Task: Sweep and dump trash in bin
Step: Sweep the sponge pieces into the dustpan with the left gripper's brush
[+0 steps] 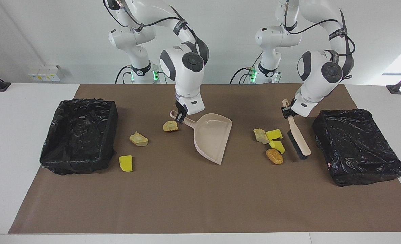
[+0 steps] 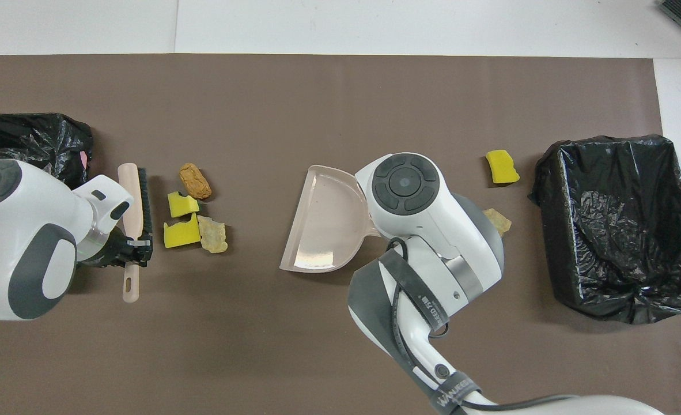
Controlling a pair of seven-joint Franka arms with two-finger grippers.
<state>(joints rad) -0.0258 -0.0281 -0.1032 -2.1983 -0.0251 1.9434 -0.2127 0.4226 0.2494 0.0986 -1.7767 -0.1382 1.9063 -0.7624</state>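
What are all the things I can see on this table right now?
Trash: four scraps, yellow and tan, clustered beside the brush; three more, yellow and tan, between dustpan and the bin at the right arm's end.
Bins: two, black-bagged, one at each end of the table.
Mat: one, brown, covering the table.
Dustpan: one, beige, mid-table, mouth toward the four-scrap cluster.
Brush: one, beige with dark bristles, beside the cluster.
Right gripper: shut on the dustpan handle.
Left gripper: shut on the brush handle.
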